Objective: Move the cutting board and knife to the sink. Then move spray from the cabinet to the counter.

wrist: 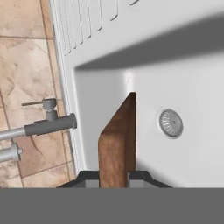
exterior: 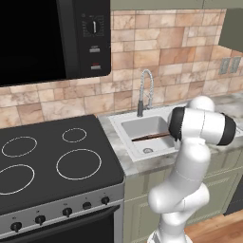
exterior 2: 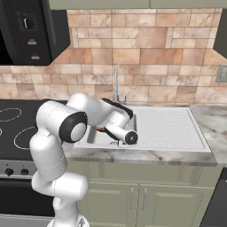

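The cutting board [wrist: 117, 140] stands on edge inside the sink [wrist: 192, 87], clamped in the pincer [wrist: 114, 176], with the drain [wrist: 170, 123] beside it and the faucet [wrist: 43, 124] nearby.

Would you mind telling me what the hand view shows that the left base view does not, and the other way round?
The hand view alone shows the gripper shut on the end of the cutting board, which stands on edge, and the ribbed draining surface beside the basin. The left base view alone shows the black stovetop, the microwave above it and the marble counter. Both show the white sink, its drain, the grey faucet, the brick wall tiles and the board in the basin.
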